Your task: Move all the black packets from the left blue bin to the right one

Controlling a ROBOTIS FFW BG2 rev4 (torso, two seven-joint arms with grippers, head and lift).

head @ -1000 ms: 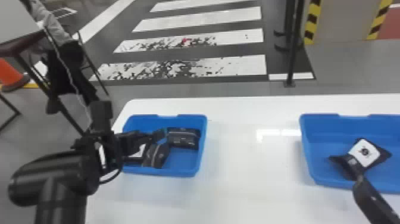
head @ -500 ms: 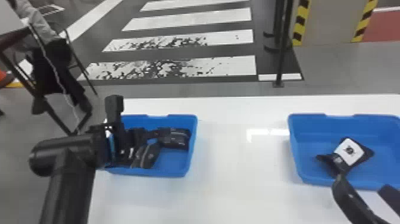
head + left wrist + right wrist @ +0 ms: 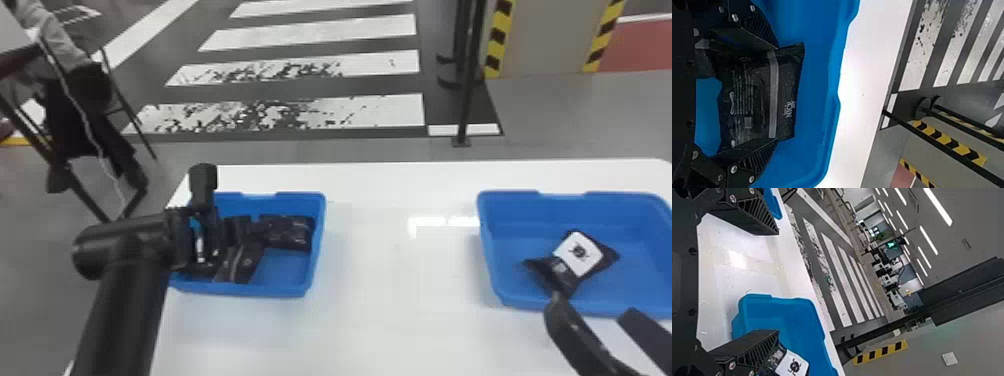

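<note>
Black, flat, printed packet between the left black gripper's spread, unclenched fingers.
From here, I'd square those fingers over it inside the left blue plastic bin, pinch evenly, then lift straight up. The right black gripper gapes at the near side of the right blue plastic bin, where a white-labelled black packet lies. The left black arm masks part of the pile; I can't count it.

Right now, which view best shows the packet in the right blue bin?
The head view: the packet lies nearly whole, white label up, in the right blue bin. The right wrist view gives the label and a dark part, partly hidden behind one finger.
</note>
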